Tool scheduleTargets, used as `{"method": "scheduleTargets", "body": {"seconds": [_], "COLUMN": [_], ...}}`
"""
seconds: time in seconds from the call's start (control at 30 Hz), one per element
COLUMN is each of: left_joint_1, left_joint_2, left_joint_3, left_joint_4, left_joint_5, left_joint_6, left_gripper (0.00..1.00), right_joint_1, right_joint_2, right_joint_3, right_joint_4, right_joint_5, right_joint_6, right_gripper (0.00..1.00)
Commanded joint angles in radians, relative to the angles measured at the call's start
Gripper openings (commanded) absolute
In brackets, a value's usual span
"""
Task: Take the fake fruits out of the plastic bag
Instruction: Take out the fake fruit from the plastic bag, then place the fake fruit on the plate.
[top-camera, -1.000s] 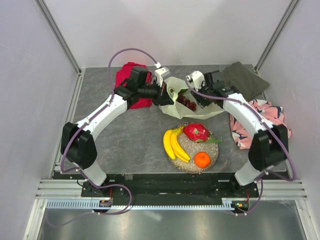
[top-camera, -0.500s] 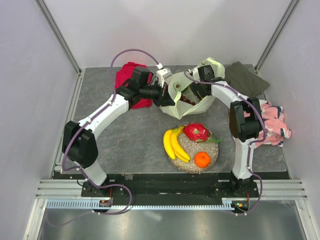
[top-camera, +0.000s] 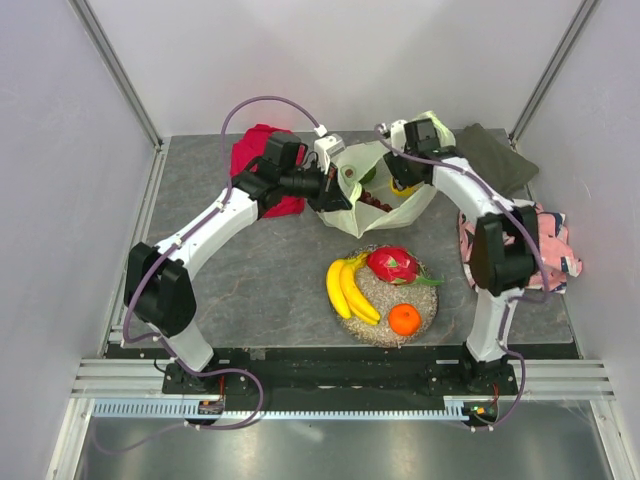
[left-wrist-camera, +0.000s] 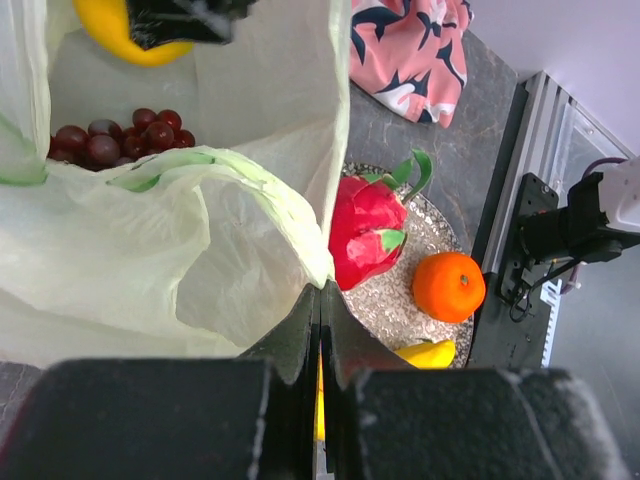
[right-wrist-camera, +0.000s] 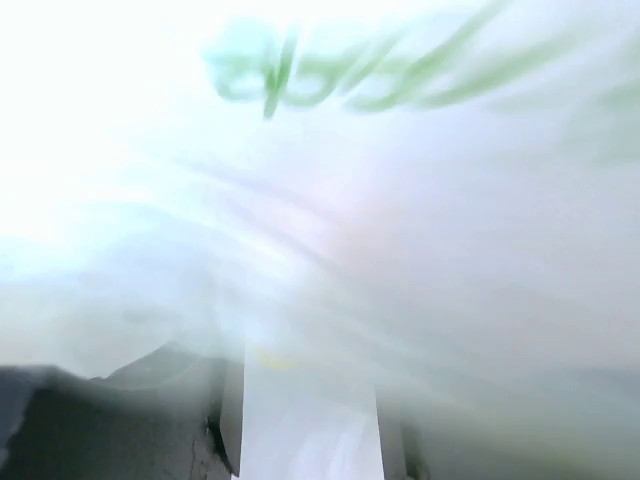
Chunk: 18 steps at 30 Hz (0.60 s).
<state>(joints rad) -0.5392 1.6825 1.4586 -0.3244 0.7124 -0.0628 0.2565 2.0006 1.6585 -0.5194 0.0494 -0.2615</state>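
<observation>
Plastic bag (left-wrist-camera: 150, 260) edge pinched between left gripper (left-wrist-camera: 320, 292) jaws.

On my monitor, the grey table (top-camera: 260, 270) carries a red cloth (top-camera: 252, 150) and olive cloth (top-camera: 490, 155) at the back, a pink patterned cloth (top-camera: 555, 245) at right, the plastic bag (top-camera: 405, 215) and a round dish (top-camera: 428, 300).

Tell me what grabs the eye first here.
The crinkly translucent pale-green plastic bag at the far middle of the grey table, its rim pinched in the left jaws, dark purple grapes inside. Nearer, a round speckled dish holds a yellow banana bunch, red dragon fruit and an orange.
</observation>
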Motion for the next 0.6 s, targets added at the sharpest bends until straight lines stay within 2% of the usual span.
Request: {"method": "scheduleTargets", "body": {"seconds": [0.0,0.1,0.2,0.3,0.37,0.47,0.57], "left_joint_1": [-0.004,-0.004,-0.004,-0.002,-0.002,-0.002,-0.002], "left_joint_2": [0.0,0.002,-0.001,-0.009,-0.01,-0.023,-0.033], "left_joint_3": [0.048,0.055,0.063,0.068,0.068,0.06,0.048], "left_joint_4": [0.021,0.03,0.031,0.033,0.033,0.033,0.033], "left_joint_5": [-0.007,-0.022,-0.033,-0.034,-0.037,-0.047,-0.054], "left_joint_6": [0.0,-0.012,-0.011,-0.006,-0.005,0.004,0.012], "left_gripper": [0.02,0.02,0.02,0.02,0.02,0.02,0.01], "right_joint_1": [0.001,0.003,0.021,0.065,0.102,0.182,0.251], "right_joint_2": [-0.288,-0.4,-0.515,-0.586,-0.606,-0.643,-0.669], "right_joint_3": [0.011,-0.055,-0.144,-0.216,-0.245,-0.33,-0.416], "right_joint_4": [-0.115,-0.155,-0.162,-0.238,-0.341,-0.408,-0.401], "right_joint_5": [-0.287,-0.443,-0.545,-0.623,-0.623,-0.616,-0.574], "right_joint_6": [0.063,0.172,0.196,0.063,-0.058,-0.152,-0.226], "right_gripper": [0.3,0.29,0.3,0.33,0.32,0.32,0.32]}}
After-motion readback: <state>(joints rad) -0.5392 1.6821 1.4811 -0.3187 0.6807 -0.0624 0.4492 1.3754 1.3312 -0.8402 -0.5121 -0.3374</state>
